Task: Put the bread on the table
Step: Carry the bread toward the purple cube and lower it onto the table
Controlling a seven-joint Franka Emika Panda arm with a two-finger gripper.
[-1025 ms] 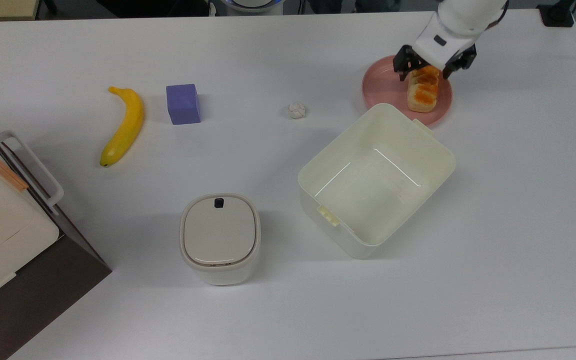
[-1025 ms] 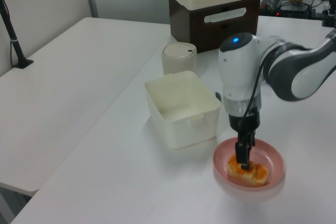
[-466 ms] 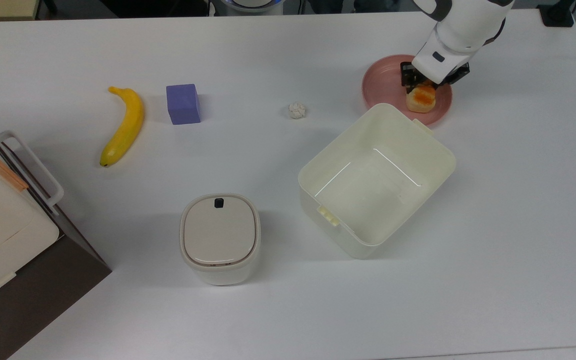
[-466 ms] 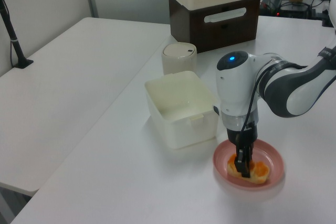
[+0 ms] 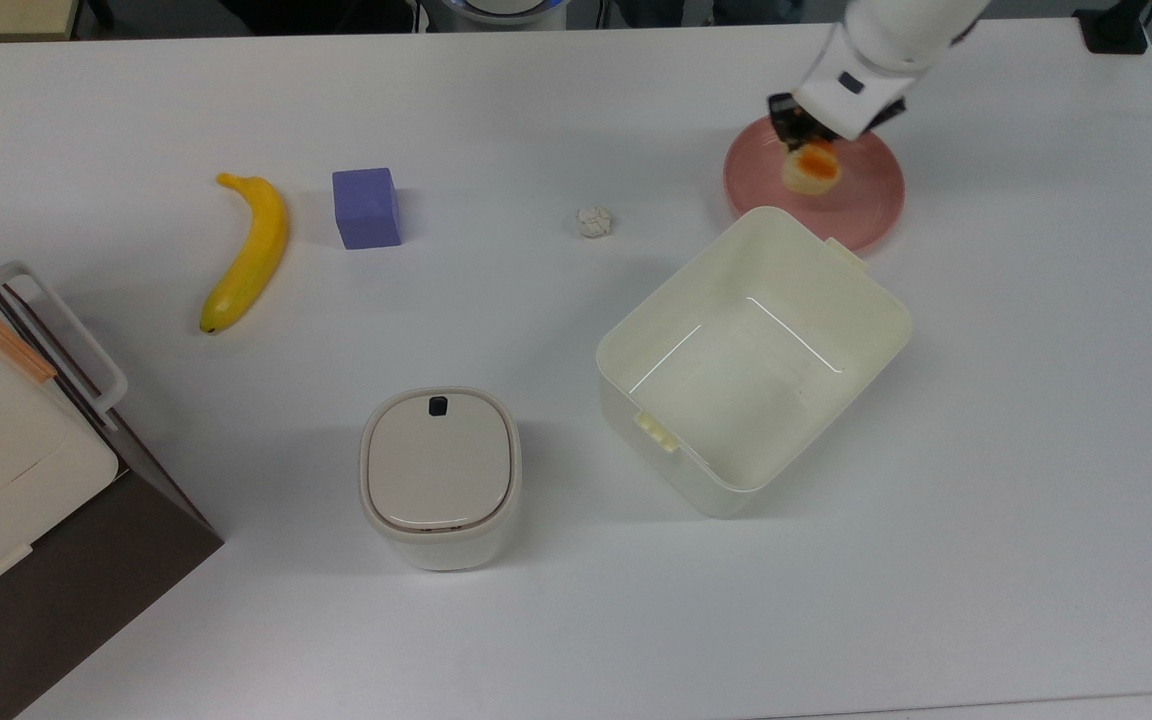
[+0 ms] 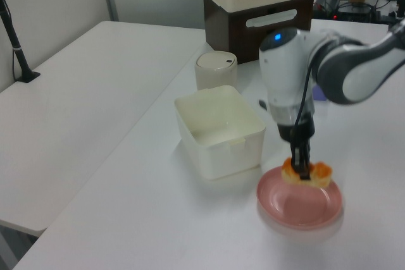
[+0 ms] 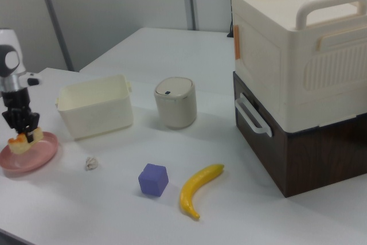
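Cream open bin (image 5: 751, 360) just beside pink plate (image 5: 861, 205) blocks that side; bare table (image 5: 1036, 330) lies open on plate's other sides.

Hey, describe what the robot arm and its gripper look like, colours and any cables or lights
The arm has rounded glossy white shells with dark grey joint sections. A small blue light glows on top of the white wrist housing, and a black cable runs down its side. The gripper below is black, with two slim fingers.
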